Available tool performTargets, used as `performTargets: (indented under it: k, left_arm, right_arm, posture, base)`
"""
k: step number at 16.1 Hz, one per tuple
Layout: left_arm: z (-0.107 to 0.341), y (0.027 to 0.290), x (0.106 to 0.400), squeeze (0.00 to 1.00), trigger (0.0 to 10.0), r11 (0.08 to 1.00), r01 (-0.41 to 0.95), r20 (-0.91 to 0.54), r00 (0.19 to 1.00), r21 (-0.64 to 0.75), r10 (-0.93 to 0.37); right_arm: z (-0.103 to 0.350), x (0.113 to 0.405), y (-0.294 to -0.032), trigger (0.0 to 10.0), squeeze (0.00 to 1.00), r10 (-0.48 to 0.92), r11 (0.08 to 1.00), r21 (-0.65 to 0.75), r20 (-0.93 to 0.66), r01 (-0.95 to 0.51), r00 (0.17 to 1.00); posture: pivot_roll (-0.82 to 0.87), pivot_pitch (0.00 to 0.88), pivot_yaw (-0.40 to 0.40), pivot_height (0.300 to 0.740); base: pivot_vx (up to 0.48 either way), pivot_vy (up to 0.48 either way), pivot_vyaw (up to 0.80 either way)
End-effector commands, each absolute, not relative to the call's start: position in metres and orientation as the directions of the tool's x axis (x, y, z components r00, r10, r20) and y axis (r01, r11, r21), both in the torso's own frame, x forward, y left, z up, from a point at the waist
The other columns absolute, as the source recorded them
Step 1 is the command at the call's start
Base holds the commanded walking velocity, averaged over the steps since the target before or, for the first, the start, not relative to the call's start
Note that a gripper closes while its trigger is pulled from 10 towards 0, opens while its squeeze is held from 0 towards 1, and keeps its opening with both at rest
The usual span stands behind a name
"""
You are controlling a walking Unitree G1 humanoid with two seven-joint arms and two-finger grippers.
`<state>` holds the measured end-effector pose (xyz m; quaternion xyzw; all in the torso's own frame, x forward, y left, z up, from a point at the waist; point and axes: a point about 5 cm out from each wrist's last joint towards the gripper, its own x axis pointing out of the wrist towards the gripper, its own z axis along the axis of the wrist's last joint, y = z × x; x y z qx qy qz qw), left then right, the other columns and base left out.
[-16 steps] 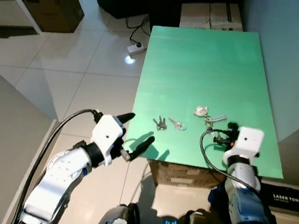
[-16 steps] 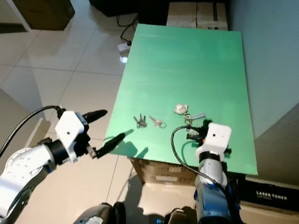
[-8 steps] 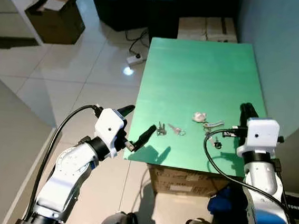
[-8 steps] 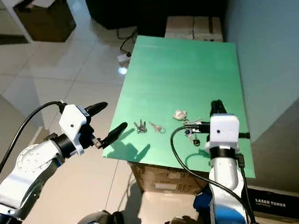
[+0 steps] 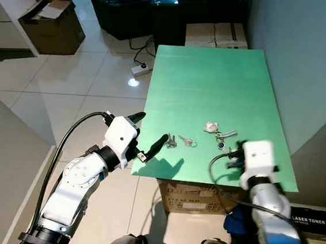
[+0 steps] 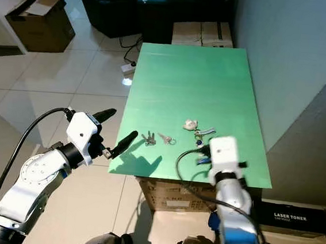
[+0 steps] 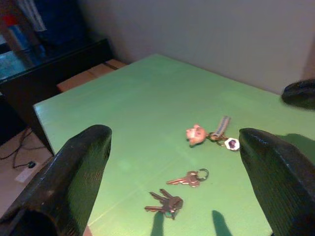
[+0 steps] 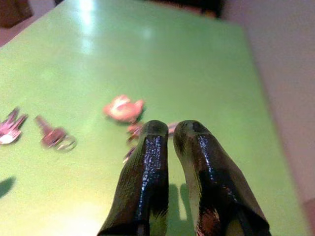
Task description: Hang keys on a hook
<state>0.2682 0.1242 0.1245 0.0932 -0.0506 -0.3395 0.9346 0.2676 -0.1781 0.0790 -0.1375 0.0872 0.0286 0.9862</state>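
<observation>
Item: charm keys (image 8: 129,114) on green table (image 5: 214,75), lying just ahead of your right gripper (image 8: 170,129), the nearer arm; its 2 fingers slightly apart, empty. Left gripper (image 5: 148,136) spread wide at table edge.

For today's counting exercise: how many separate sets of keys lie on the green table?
3. A small bunch of keys lies nearest the left gripper; a single key on a ring beside it; a keychain with a pink charm just ahead of the right gripper.
</observation>
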Motion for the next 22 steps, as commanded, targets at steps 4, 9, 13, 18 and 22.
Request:
performTargets:
  k: [4,9,13,18,22]
  left_arm:
    - [0.130,0.123,0.261,0.00,10.0,0.689,0.699,0.018,0.699,0.188,-0.715]
    - [0.128,0.112,0.241,0.00,10.0,0.562,0.818,-0.026,0.569,0.122,-0.822]
    - [0.130,0.120,0.235,0.00,10.0,0.582,0.803,-0.043,0.590,0.126,-0.806]
    - [0.132,0.125,0.230,0.00,10.0,0.585,0.799,-0.065,0.597,0.136,-0.800]
    - [0.133,0.128,0.227,0.00,10.0,0.590,0.796,-0.080,0.602,0.138,-0.794]
  right_arm:
    - [0.049,0.277,-0.177,10.0,1.00,-0.018,0.968,-0.241,-0.323,-0.064,0.946]
    - [0.029,0.288,-0.184,10.0,1.00,-0.087,0.966,-0.260,-0.376,-0.014,0.922]
    - [0.032,0.297,-0.191,10.0,1.00,-0.108,0.949,-0.314,-0.349,-0.007,0.931]
    - [0.033,0.303,-0.196,10.0,0.00,-0.112,0.970,-0.240,-0.321,0.033,0.940]
    - [0.033,0.307,-0.192,10.0,0.00,-0.114,0.970,-0.239,-0.303,0.040,0.946]
  posture:
    - [-0.08,0.187,0.174,0.740]
    - [-0.04,0.231,0.181,0.740]
    - [-0.01,0.247,0.181,0.740]
    - [0.02,0.267,0.192,0.740]
    - [0.04,0.269,0.196,0.740]
  base:
    - [0.000,0.000,0.00]
    - [0.000,0.000,0.00]
    - [0.000,0.000,0.00]
    - [0.000,0.000,0.00]
    - [0.000,0.000,0.00]
